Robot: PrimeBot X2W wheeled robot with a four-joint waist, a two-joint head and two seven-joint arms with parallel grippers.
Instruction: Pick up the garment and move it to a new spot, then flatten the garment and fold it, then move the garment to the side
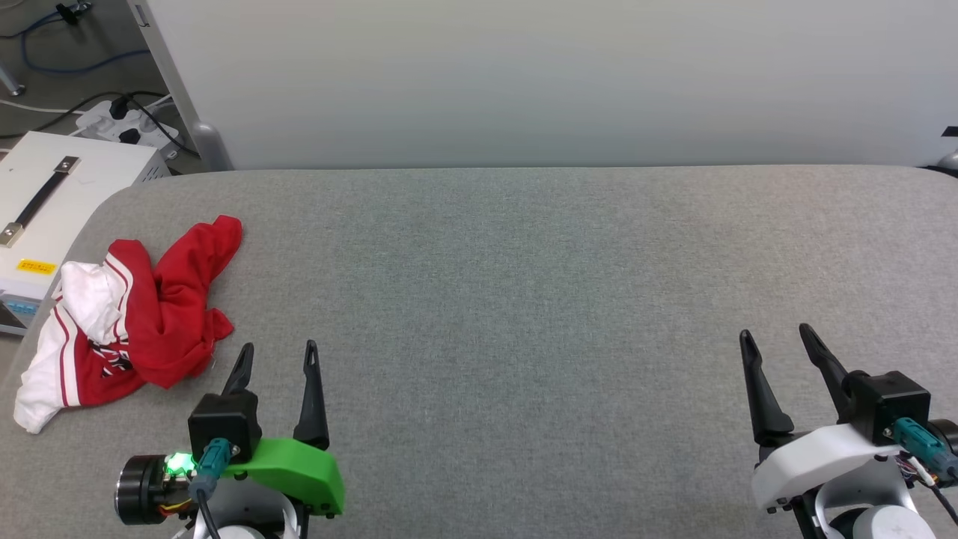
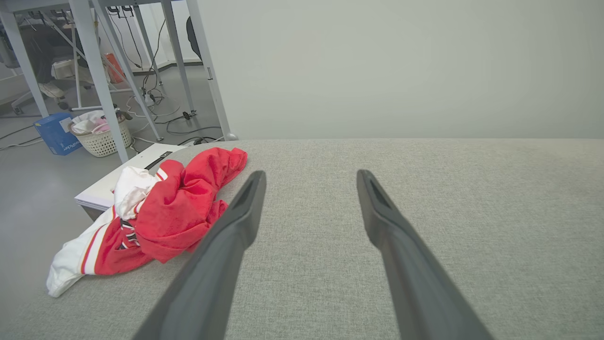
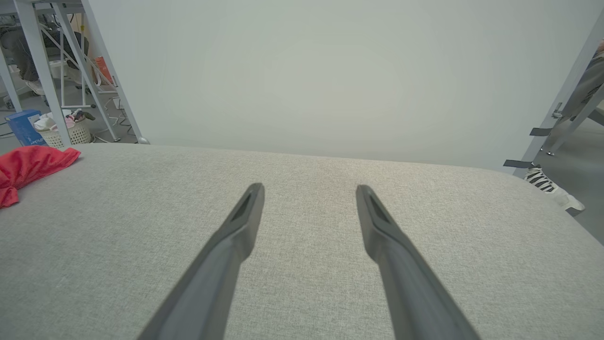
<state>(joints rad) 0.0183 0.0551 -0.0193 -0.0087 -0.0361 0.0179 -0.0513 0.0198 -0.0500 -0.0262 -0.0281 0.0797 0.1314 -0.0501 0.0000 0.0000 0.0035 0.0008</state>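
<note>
The garment (image 1: 142, 314) lies crumpled in a heap at the left end of the grey table (image 1: 524, 299), red cloth on top, white sleeves with red stripes below, one sleeve reaching the table's left edge. In the left wrist view the garment (image 2: 160, 212) sits just left of my left finger. My left gripper (image 1: 278, 350) hovers open right of the heap, nothing between its fingers. Far to the right my right gripper (image 1: 775, 335) is open and empty too. A red corner of the garment (image 3: 28, 167) peeks in at the right wrist view's left edge.
A white box with a black strap (image 1: 52, 202) stands beside the table's left end, with a power strip and cables (image 1: 127, 123) behind it. A pale wall panel (image 1: 524, 75) runs along the far edge. A laundry basket (image 2: 101, 137) sits on the floor.
</note>
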